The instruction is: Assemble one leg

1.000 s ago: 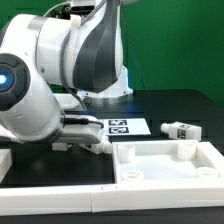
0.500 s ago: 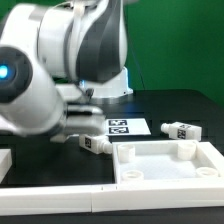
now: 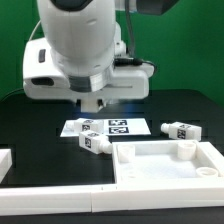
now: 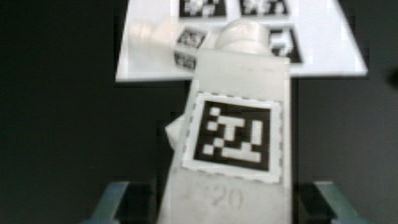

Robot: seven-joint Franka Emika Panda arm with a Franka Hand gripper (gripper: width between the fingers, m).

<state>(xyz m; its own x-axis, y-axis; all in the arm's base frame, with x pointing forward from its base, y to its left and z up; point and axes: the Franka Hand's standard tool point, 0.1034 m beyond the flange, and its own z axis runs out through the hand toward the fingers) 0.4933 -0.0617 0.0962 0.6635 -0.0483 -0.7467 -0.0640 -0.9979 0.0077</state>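
Observation:
A leg (image 3: 95,141), a short white peg with a black-and-white tag, lies on the black table in front of the marker board (image 3: 125,127). My gripper (image 3: 95,108) hangs over it below the big white arm, its fingers hard to make out there. In the wrist view another leg (image 4: 231,130) fills the middle, tag up, and runs between my gripper (image 4: 226,205). The fingers (image 4: 125,200) stand apart, with a dark finger pad against each side of the leg. The gripper is closed on this leg.
A third leg (image 3: 181,130) lies at the exterior view's right. A large white rimmed panel (image 3: 165,172) lies in front. A white block (image 3: 5,160) sits at the left edge. A small white piece (image 4: 151,45) lies on the marker board (image 4: 302,60).
The arm has swung from the exterior view's left to the centre and now stands upright over the leg. The leg stays in about the same place on the table.

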